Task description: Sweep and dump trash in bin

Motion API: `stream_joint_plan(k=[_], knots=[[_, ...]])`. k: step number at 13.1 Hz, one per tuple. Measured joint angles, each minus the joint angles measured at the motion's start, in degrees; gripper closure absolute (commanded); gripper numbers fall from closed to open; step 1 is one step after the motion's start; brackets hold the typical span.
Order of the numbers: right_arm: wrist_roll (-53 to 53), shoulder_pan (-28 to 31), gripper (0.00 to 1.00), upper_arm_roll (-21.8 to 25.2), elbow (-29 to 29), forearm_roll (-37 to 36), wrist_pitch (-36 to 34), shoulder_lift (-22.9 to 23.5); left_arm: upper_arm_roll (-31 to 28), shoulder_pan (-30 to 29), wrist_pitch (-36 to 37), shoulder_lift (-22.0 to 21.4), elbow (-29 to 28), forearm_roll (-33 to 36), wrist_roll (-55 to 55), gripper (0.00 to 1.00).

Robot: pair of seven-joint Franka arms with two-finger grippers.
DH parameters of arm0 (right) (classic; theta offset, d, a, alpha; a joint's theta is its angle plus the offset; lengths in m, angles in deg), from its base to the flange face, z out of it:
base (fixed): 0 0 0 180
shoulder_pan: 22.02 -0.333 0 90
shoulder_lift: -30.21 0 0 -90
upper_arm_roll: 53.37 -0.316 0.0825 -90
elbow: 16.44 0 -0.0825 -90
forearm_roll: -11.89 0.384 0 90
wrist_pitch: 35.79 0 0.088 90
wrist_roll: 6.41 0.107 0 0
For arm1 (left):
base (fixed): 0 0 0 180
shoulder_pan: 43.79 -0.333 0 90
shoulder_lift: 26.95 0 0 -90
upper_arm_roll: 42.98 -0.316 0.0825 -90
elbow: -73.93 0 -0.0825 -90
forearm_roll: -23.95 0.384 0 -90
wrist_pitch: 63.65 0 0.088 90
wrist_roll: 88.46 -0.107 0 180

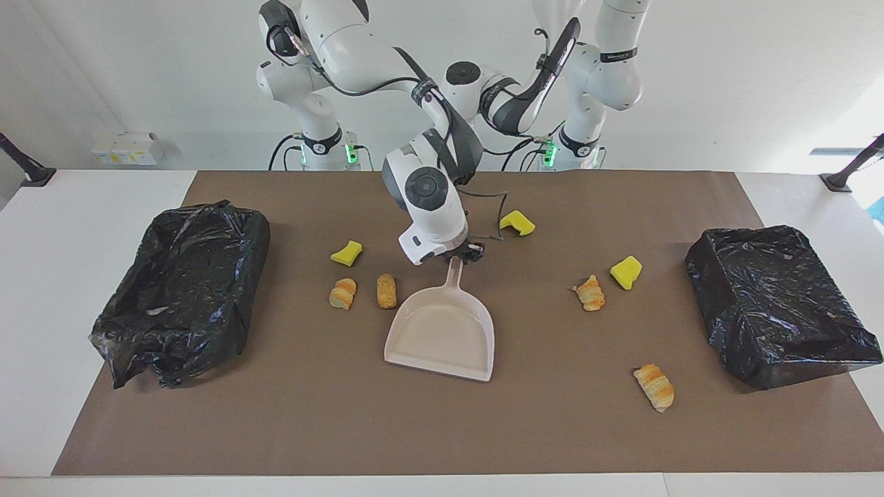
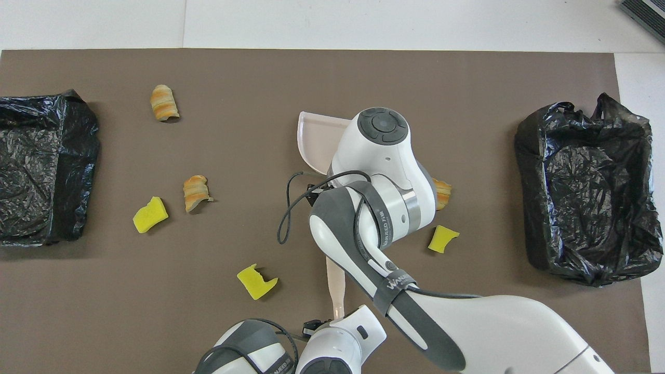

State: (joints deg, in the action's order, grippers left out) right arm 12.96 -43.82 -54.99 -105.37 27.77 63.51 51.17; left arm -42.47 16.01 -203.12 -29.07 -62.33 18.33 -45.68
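- Right gripper (image 1: 461, 257): fingers clamped on the tip of the handle (image 1: 452, 274) of the dustpan (image 1: 442, 331), mid-table; the pan's open mouth faces away from the robots.
- Left gripper (image 2: 332, 318): low over the mat's (image 1: 276, 414) edge nearest the robots, at the end of a beige stick (image 2: 335, 278). Whether it grips the stick cannot be told.
- Trash: all seven pieces lie on the mat.
- Toward the right arm's end: a sponge (image 1: 347, 253) and two rolls (image 1: 343, 293) (image 1: 387, 290), the second roll just beside the pan.
- Nearest the robots, near the handle: a sponge (image 1: 518, 222).
- Toward the left arm's end: a roll (image 1: 590, 293) beside a sponge (image 1: 626, 272), and a lone roll (image 1: 655, 386) farthest from the robots.
- Black-bagged bins (image 1: 183, 290) (image 1: 773, 304) sit at the two ends of the mat.
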Motion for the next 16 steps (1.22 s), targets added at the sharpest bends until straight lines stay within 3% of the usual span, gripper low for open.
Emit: stream_joint_plan(k=[4,7,12,16], knots=[[-26.15,6.24,1.0,0.07,-0.18,-9.26,-9.92,-5.23,-0.17,-0.02,0.06,0.1,0.09,-0.02,-0.04,1.0],[-45.03,8.94,1.0,0.14,-0.84,-15.67,-12.0,-5.72,-1.55,-1.39,3.99,-0.34,1.67,-0.03,0.02,1.0],[-71.7,10.7,1.0,0.14,-3.9,-21.41,-5.25,-5.74,-2.35,-10.93,22.95,-2.99,10.8,1.62,-0.28,1.0],[-82.1,11.32,1.0,-0.12,-8.51,-21.52,1.04,-5.67,-2.57,-21.94,26.71,-3.81,12.35,4.55,-10.38,1.0]])
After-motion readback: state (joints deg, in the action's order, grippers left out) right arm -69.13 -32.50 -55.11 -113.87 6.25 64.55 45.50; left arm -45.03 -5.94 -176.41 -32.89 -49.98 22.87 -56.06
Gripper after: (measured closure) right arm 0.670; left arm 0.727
